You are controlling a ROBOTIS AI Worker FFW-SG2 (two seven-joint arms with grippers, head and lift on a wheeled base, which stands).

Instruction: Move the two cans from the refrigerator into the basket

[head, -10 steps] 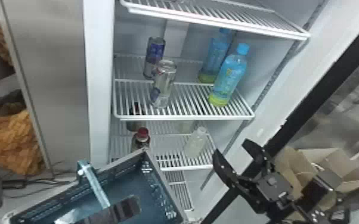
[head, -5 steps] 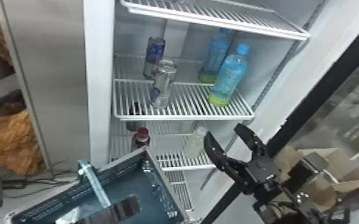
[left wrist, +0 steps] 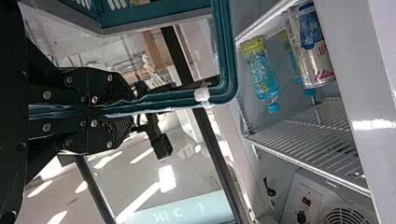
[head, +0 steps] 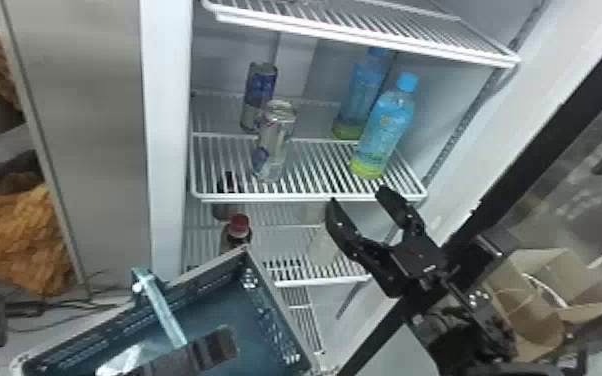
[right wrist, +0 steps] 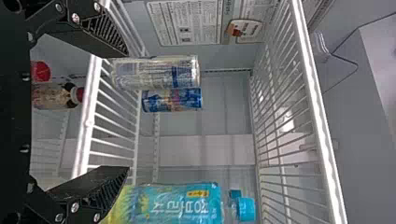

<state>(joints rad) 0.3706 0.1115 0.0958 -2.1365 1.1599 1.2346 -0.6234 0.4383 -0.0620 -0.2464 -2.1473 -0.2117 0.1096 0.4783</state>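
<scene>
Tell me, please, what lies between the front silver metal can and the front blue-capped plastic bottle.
Only the white wire shelf, bare there, as the head view shows.

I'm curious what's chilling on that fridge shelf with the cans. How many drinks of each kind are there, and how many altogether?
Cans: 2
Blue-capped bottles: 2
Total: 4
</scene>
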